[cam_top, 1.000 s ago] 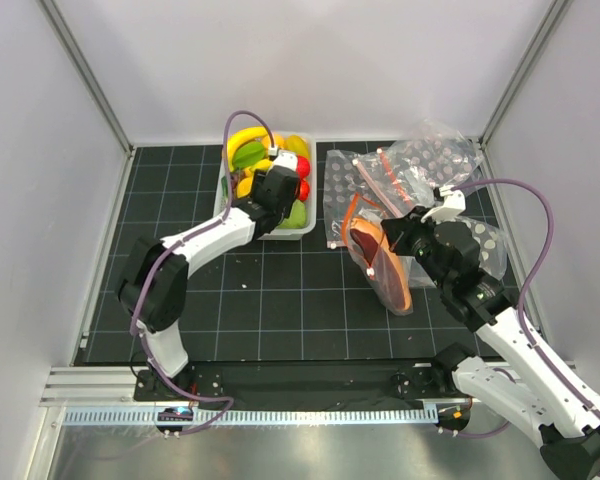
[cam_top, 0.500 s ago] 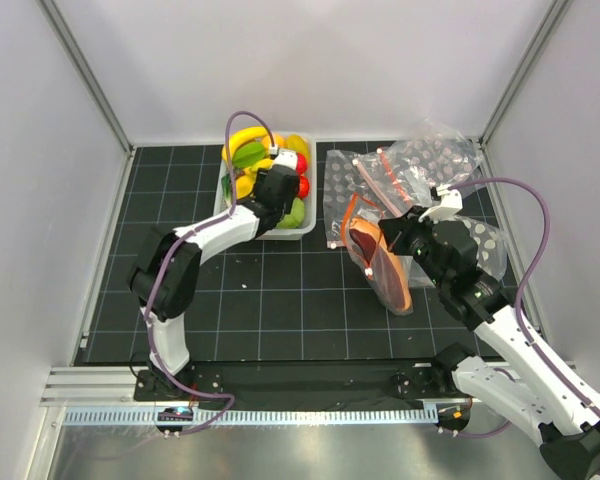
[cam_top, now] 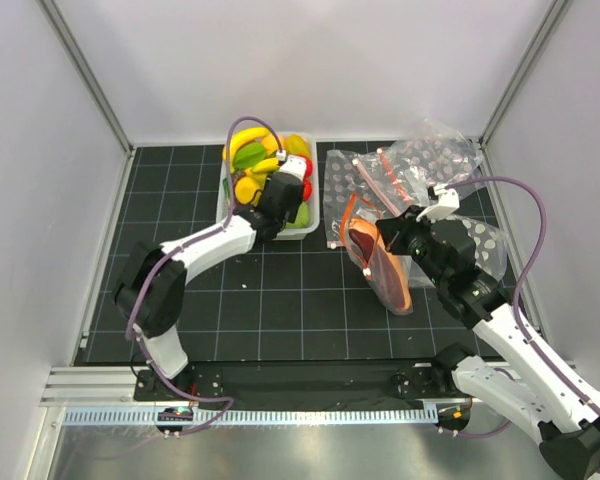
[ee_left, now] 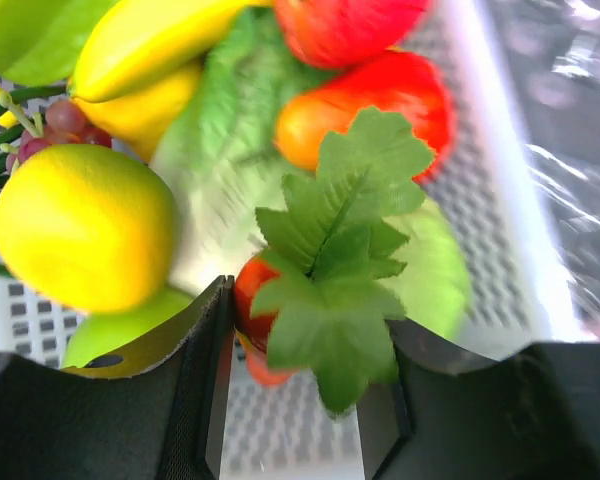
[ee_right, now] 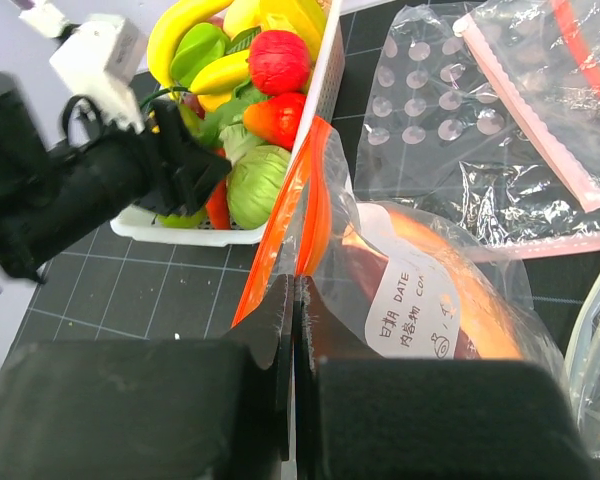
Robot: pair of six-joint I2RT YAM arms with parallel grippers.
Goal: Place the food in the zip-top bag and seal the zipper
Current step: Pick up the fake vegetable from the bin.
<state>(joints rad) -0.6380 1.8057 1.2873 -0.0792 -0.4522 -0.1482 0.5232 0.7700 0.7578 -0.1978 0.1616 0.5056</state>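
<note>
Top view: black gridded tabletop [cam_top: 260,300]. White tub [cam_top: 221,200] at the far edge, middle, heaped with food [cam_top: 248,155]: yellow, green and red pieces. Left gripper [cam_top: 283,200] reaches into the tub's near end. Right gripper [cam_top: 372,243] sits right of centre at the mouth of the zip-top bag [cam_top: 388,275], which lies just right of the tub's near corner. Spare bags [cam_top: 420,165], clear and dotted, are piled toward the far right corner.

Left wrist view: jaws part-way apart, straddling a small red piece [ee_left: 252,305] capped by a green leaf [ee_left: 340,250]. One jaw touches the red piece; cannot tell whether it is gripped. A round yellow fruit [ee_left: 80,225] lies just beside it in the tub.

Right wrist view: jaws pressed together on the bag's mouth, pinching the zipper [ee_right: 315,210], which stands upright. Inside the bag lies an orange-red piece [ee_right: 490,320] behind a white label [ee_right: 410,295].
</note>
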